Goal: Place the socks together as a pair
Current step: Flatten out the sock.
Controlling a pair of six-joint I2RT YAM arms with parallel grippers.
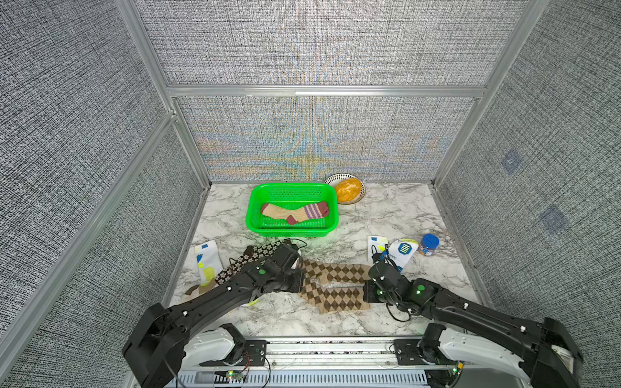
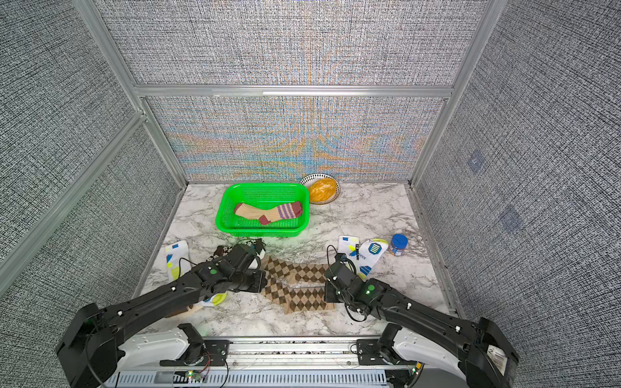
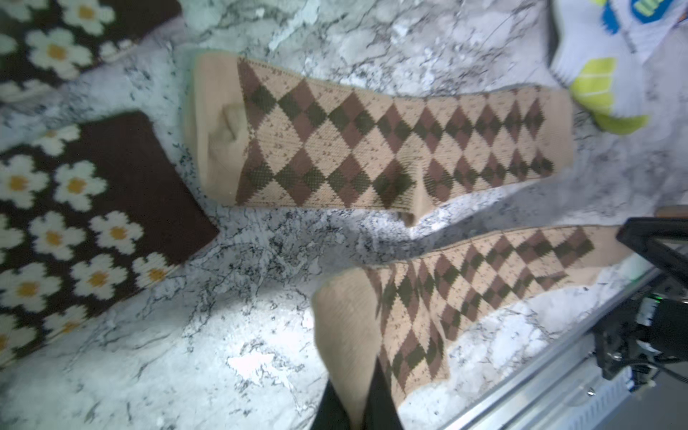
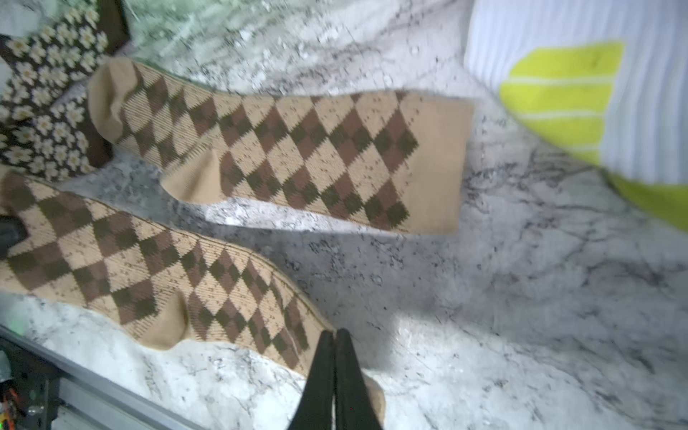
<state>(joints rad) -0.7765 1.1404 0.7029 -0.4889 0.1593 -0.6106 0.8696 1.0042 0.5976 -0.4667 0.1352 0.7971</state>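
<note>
Nearer tan-brown diamond-check knit sock (image 1: 336,298) on white marble tabletop (image 1: 295,319), btwn both grippers, left gripper (image 3: 355,402) pinched tight on one plain tan end, right gripper (image 4: 334,337) clamped on opp. end, matching diamond-check sock (image 1: 336,272) just beyond.

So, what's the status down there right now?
Both jaws shut, pinching opposite ends of near diamond sock. Twin lies alongside, just beyond. Nothing between them.

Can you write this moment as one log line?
left pincer: shut on near tan-brown diamond-check fabric sock | right pincer: shut on it too | matching far sock: beside it
</note>
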